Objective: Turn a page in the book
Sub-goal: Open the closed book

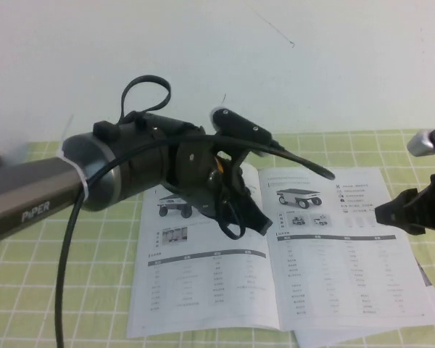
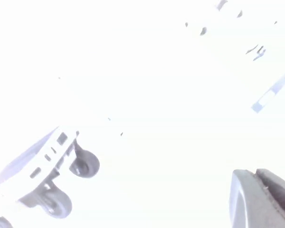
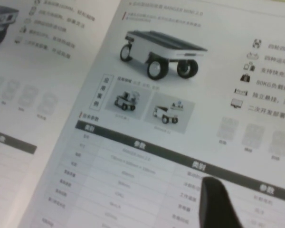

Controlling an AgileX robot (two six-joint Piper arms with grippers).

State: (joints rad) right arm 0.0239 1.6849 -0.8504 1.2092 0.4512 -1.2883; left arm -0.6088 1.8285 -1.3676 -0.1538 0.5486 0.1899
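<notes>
One book, open flat on a green checked cloth with pale grid lines, spine running from near edge to far edge, long axis of the spread lying left to right, two pages facing up. Edges of further sheets showing under the right-hand corner.

Right-hand page: one picture of a four-wheeled cart at the top, two small pictures below it, a column of icons beside it, one grey table underneath. Heading partly legible in the right wrist view, "RANGER MINI 2.0"; remaining print too small to read.

Left-hand page: one wheeled vehicle picture and one grey table, partly hidden.

Two arms. Left arm marked "PiPER" on its grey sleeve, crossing in from the left; left gripper low over the left-hand page near the spine, fingers' spacing not discernible.

Right gripper above the right-hand page's outer part, fingers apart, nothing between them, one dark fingertip over the table.
</notes>
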